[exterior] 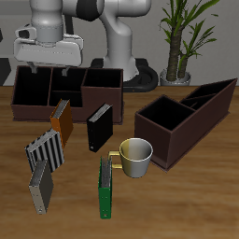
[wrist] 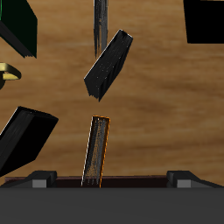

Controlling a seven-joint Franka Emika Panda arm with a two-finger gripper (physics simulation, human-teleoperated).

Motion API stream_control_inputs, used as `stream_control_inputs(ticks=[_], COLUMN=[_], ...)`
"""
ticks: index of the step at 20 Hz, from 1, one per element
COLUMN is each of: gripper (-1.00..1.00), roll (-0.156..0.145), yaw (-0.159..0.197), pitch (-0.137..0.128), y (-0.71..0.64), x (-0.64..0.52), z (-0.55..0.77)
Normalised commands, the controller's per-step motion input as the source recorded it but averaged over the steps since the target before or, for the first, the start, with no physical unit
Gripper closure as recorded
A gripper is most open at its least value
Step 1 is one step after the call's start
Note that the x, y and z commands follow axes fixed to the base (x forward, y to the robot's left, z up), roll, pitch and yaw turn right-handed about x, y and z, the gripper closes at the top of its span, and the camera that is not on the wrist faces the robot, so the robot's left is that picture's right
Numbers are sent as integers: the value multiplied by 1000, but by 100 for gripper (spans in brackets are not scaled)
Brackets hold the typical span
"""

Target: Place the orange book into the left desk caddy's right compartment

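On the wooden surface, going from left to right in the exterior view, there is first a wide dark box with several cells at the back. The claw hangs just above it, over the orange book; its fingers are spread, and it holds nothing that I can see.

The orange book stands upright just in front of that wide box. In front of it stand a striped book and a grey book, nearest the front edge. Beside the orange book is the black book, then the green book and a pale mug.

The left desk caddy is just behind the orange book. Its right compartment is well behind the mug. The black book stands in front of this compartment.

In the wrist view, the orange book shows its thin edge.
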Motion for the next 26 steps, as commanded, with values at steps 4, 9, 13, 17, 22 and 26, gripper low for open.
stream_control_inputs(ticks=[4,9,13,17,22,26], gripper=[-100,-100,-100,-100,-100,-100], roll=[-25,-14,-26,-10,-6,-4], yaw=[-16,9,17,-26,-13,-28], pitch=[-25,-29,-4,-1,15,16], y=[-61,51,54,3,-12,-10], x=[43,40,80,68,102,87], z=[-234,-288,-302,-227,-228,-193])
